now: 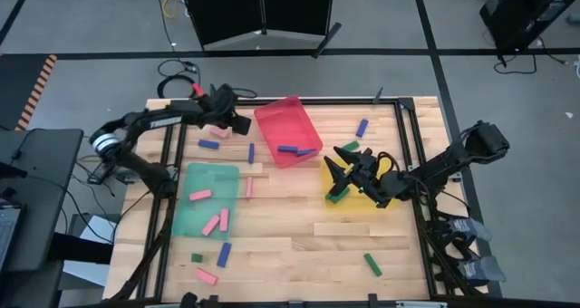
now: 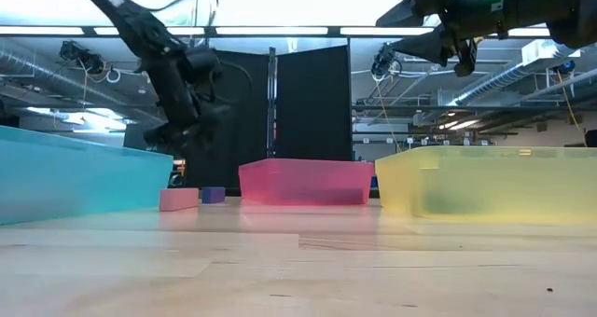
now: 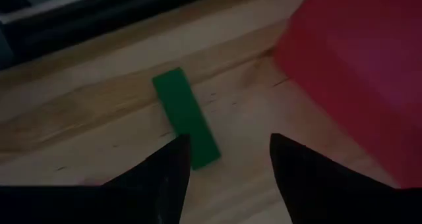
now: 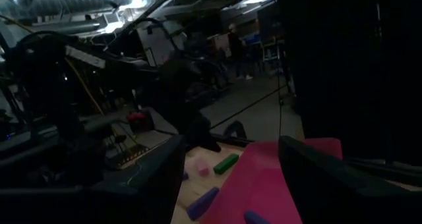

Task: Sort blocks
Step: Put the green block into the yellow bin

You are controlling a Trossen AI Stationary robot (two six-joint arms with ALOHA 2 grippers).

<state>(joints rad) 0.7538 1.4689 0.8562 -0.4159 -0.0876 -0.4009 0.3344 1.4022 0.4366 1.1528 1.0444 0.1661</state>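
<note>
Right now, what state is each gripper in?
Left gripper: open, empty, over a green block.
Right gripper: open, empty, above the yellow tray.

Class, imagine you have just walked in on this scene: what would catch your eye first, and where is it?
Three bright trays stand out: a red tray at the table's far middle, a green tray on the left, a yellow tray on the right. Small blocks lie scattered across the wood. The left gripper hovers open beside the red tray, and the right gripper, open, hangs over the yellow one.

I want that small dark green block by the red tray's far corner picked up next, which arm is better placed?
Left. The left gripper hangs open right over the small dark green block beside the translucent red tray. The right gripper is farther off, above the translucent yellow tray.
</note>
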